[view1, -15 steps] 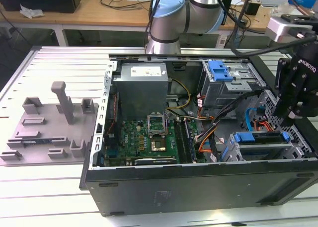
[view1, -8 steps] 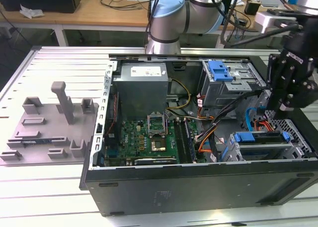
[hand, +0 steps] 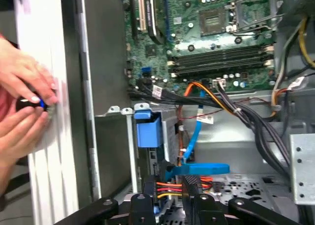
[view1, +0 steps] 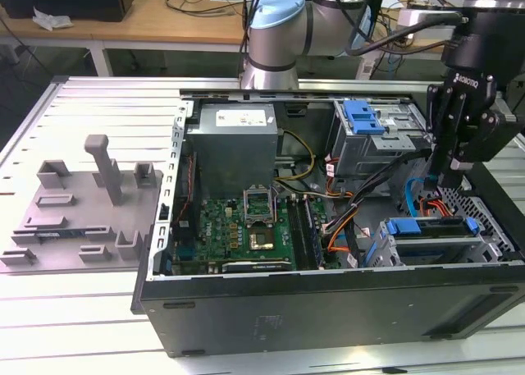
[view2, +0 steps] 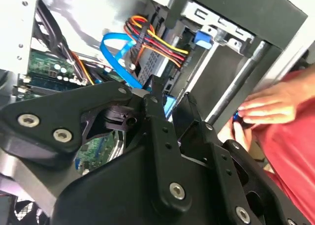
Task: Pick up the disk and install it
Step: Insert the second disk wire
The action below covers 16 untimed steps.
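A: One gripper, logged low inside the open computer case, near the drive cage; it is partly open.

B: The disk sits in that cage just below it, blue bracket showing.

A: Hazards, we judge: blue data cable and power wires could snag; a person's hands at the case's outer wall.

B: Arm's wrist stands slightly tilted.

A person's hand covers most of a small blue object; the picture's edge crops the arm.
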{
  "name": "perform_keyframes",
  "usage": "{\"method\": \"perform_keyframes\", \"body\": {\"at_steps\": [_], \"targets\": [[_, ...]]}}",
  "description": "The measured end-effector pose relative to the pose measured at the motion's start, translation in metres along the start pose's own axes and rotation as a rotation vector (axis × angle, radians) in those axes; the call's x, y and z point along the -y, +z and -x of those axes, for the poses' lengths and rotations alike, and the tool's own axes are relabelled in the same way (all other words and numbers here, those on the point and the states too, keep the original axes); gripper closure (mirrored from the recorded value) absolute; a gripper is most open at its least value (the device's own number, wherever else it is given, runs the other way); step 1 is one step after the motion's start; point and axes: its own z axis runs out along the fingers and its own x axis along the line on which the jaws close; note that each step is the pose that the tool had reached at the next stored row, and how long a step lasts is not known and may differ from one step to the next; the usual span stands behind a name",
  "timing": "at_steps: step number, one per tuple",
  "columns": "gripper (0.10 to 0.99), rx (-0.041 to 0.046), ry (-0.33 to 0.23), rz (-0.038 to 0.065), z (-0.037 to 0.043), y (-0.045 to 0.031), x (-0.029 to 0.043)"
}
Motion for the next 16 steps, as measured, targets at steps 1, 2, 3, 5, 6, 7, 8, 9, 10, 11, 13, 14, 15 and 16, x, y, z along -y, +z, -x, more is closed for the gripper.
{"method": "perform_keyframes", "body": {"at_steps": [1, 2, 3, 5, 6, 7, 8, 9, 10, 11, 13, 14, 15, 16], "targets": [[0.725, -0.0007, 0.003, 0.001, -0.0001, 0.0001, -0.0008], [0.725, -0.0017, 0.006, 0.001, -0.0001, 0.0001, -0.0013], [0.725, -0.0035, 0.009, 0.001, -0.0001, 0.0, -0.0019], [0.725, -0.0093, 0.017, -0.002, -0.0002, 0.0001, -0.003], [0.725, -0.0114, 0.02, -0.004, -0.0002, 0.0, -0.0031], [0.725, -0.0152, 0.026, -0.007, -0.0002, 0.0, -0.0033], [0.725, -0.0182, 0.031, -0.009, -0.0001, 0.0001, -0.0033], [0.725, -0.0195, 0.035, -0.009, -0.0002, 0.0001, -0.0034], [0.725, -0.0204, 0.048, -0.005, -0.0002, 0.0, -0.0036], [0.725, -0.0207, 0.058, -0.001, -0.0001, 0.0001, -0.0037], [0.725, -0.0209, 0.079, 0.006, 0.0, 0.0005, -0.0037], [0.725, -0.0212, 0.088, 0.009, 0.0001, 0.0007, -0.0038], [0.725, -0.0216, 0.101, 0.013, 0.0002, 0.001, -0.0039], [0.725, -0.0215, 0.106, 0.015, 0.0005, 0.0012, -0.0041]]}}
